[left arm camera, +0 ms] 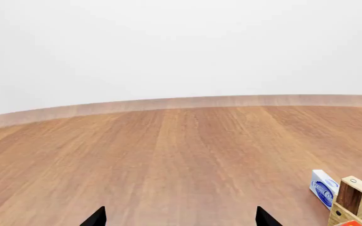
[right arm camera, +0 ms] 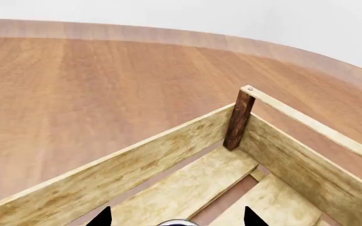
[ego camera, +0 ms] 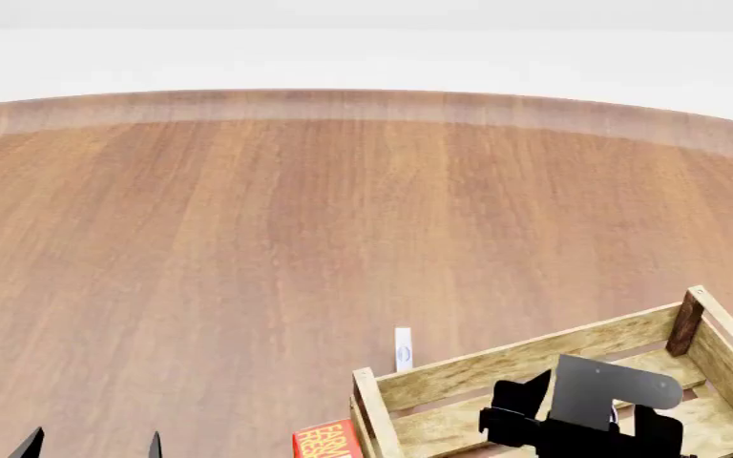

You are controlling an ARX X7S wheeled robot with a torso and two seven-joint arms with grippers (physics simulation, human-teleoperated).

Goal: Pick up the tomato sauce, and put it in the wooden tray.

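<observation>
Wooden tray (ego camera: 519, 361) under spread right tool (right arm camera: 176, 217); white-blue box (ego camera: 403, 349) beside its wall.

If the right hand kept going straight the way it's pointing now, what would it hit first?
Most likely the wooden tray: the right hand points into it, so it would meet the floor slats or the far wall near the dark corner post. Depth is hard to judge.
</observation>
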